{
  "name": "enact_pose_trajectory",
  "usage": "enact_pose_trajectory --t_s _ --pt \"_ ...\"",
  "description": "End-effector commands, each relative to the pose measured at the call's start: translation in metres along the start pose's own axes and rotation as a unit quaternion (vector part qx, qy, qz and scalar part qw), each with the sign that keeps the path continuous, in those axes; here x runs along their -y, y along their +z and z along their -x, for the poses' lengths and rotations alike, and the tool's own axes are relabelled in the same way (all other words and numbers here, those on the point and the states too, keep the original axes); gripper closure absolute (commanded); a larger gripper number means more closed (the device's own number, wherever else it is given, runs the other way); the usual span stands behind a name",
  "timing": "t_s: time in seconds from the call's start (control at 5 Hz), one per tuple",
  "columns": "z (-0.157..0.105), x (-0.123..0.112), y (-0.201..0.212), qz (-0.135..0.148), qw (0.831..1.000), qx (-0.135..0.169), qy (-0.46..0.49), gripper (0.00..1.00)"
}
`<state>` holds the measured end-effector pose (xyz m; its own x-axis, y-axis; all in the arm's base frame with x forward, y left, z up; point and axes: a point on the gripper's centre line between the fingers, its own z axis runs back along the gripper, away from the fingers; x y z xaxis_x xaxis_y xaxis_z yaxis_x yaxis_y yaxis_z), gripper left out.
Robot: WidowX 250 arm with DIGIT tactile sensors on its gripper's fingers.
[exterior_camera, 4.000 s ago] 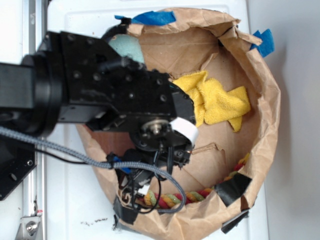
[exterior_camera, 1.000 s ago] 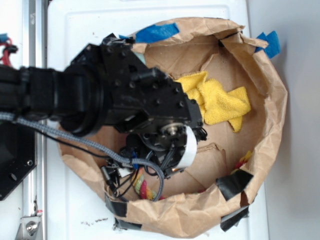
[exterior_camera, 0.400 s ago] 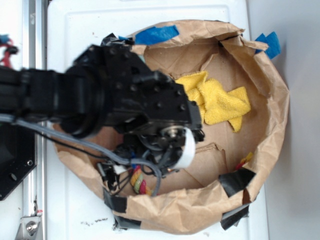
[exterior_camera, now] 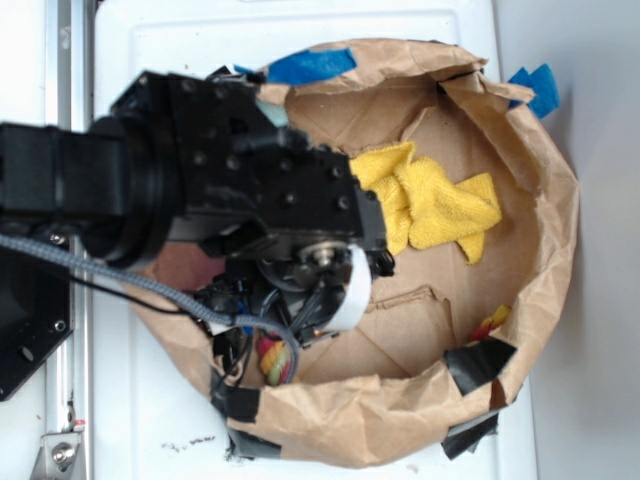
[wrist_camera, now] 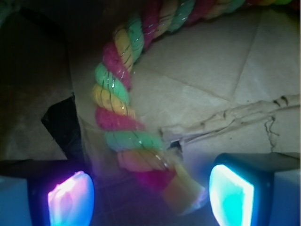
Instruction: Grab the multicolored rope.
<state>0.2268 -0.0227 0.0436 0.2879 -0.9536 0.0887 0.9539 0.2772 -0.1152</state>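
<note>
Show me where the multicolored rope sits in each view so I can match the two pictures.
Exterior: the multicolored rope shows as a short bit at lower centre, under the arm; another bit peeks out by the black tape at lower right.
Wrist: it curves from the top edge down to bottom centre, its end between the fingers of the open pincer.
Shared landmark: the brown paper floor beneath it.

The end effector (wrist_camera: 150, 193) points down, its pads (wrist_camera: 231, 194) spread apart.
</note>
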Motion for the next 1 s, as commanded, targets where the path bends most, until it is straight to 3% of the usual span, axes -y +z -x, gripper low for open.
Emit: enact_pose_trajectory --t_s 0.0,0.4,0.6,0.8 --pt "-0.003 -0.0034 -0.0177 -0.003 1.0 -0.012 0.001 0.0" --pt "-0.0059 -0.0055 -0.0252 -0.001 1.0 -0.016 -0.002 0.0" --pt "-0.0053 -0.0046 -0.024 0.001 1.0 -0.007 0.0 1.0" --pt "-0.0056 -0.003 -0.0227 0.0 1.0 -0.004 -0.002 1.0"
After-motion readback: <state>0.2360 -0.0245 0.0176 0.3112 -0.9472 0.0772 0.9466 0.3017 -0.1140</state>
